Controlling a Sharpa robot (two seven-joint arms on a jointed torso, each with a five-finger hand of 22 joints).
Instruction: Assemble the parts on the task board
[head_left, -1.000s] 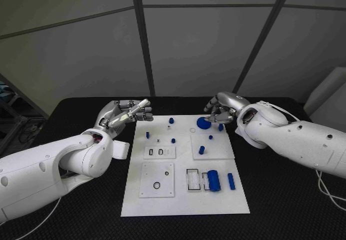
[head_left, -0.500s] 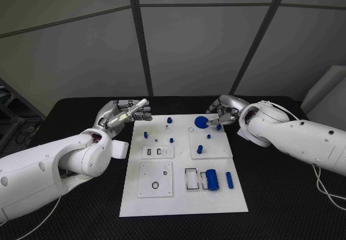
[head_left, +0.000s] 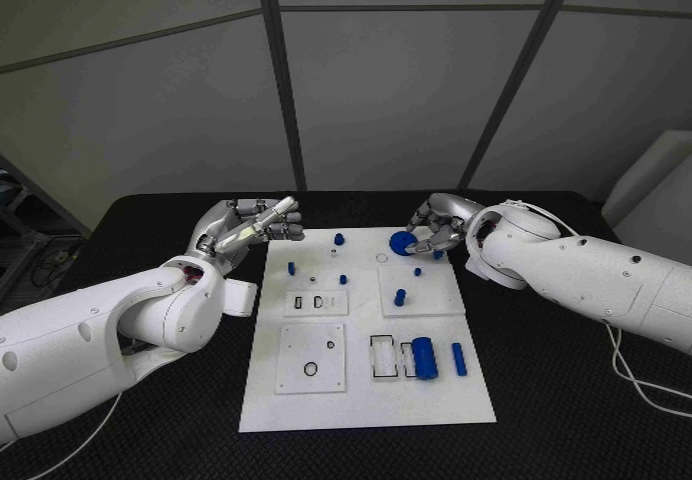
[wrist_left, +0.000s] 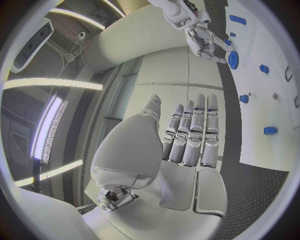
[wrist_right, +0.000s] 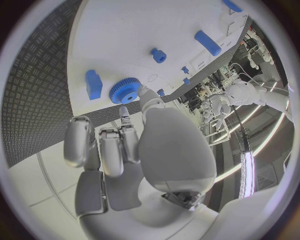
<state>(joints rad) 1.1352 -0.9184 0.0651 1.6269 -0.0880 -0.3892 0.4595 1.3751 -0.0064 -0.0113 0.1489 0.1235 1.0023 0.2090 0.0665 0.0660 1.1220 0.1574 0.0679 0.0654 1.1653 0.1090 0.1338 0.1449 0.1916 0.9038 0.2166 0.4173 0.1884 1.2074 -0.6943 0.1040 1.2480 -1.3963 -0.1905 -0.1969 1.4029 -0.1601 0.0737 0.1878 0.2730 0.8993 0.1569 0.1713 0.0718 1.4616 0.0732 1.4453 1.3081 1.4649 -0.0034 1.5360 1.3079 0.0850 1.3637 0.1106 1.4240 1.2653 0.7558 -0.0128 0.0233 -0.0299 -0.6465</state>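
Observation:
The white task board (head_left: 368, 400) lies in the middle of the black table. My right hand (head_left: 437, 228) is at the board's far right corner and reaches around a blue gear (head_left: 402, 241) with thumb and fingertips, not yet gripping it; the right wrist view shows the gear (wrist_right: 125, 91) at my fingertips, just over the board's edge. My left hand (head_left: 253, 225) hovers off the board's far left corner, its fingers (wrist_left: 190, 135) stretched out side by side and holding nothing. The left wrist view shows the right hand (wrist_left: 203, 37) at the gear (wrist_left: 233, 59).
Small blue pegs (head_left: 339, 239) (head_left: 291, 268) (head_left: 401, 297) stand on the board's far half. A blue cylinder (head_left: 426, 357) and a blue bar (head_left: 459, 359) lie near right, beside a rectangular slot. A black ring (head_left: 310, 370) lies near left. A blue block (wrist_right: 94, 84) sits beside the gear.
The whole picture has shifted slightly. My right hand has drawn in a little closer around the blue gear. The left hand has kept its place.

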